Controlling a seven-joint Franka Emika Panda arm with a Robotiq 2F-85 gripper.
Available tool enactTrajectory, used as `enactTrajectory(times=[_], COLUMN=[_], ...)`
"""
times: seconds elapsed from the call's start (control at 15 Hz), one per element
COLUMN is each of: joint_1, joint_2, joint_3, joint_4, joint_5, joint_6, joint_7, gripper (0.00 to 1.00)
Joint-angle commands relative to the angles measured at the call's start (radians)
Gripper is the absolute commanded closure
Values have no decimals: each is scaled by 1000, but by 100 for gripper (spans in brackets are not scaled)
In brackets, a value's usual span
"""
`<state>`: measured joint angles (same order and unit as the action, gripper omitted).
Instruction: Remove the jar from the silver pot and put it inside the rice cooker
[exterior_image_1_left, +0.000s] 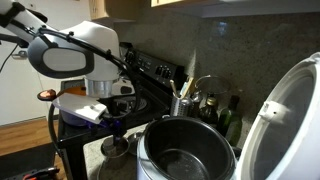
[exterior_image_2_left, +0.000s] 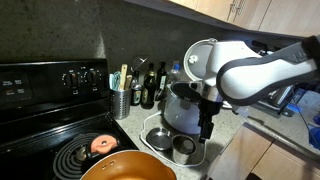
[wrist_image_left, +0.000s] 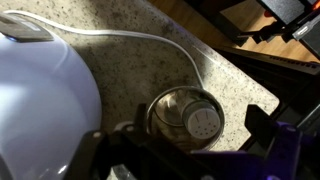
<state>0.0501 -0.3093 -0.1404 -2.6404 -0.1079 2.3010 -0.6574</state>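
The jar, clear glass with a whitish perforated lid, stands inside the small silver pot on the speckled counter. My gripper is open above the pot, one dark finger on each side of it, touching nothing. In both exterior views the gripper hangs near the silver pot. The rice cooker stands open next to it, dark inner bowl showing, white lid raised. The cooker's white body also fills the left of the wrist view.
A black stove with a coil burner stands beside the counter. An orange pot is at the front. A utensil holder and bottles line the back wall. A white cord crosses the counter.
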Motion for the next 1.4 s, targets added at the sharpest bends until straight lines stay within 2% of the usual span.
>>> enactTrajectory(times=[0.0, 0.6, 1.33], joint_1=[12, 5, 4], joint_2=[17, 71, 166], joint_3=[40, 71, 77], joint_4=[-9, -46, -36], joint_5=[30, 21, 31], joint_6=[40, 101, 250], joint_7=[50, 188, 254], gripper=[0, 0, 0])
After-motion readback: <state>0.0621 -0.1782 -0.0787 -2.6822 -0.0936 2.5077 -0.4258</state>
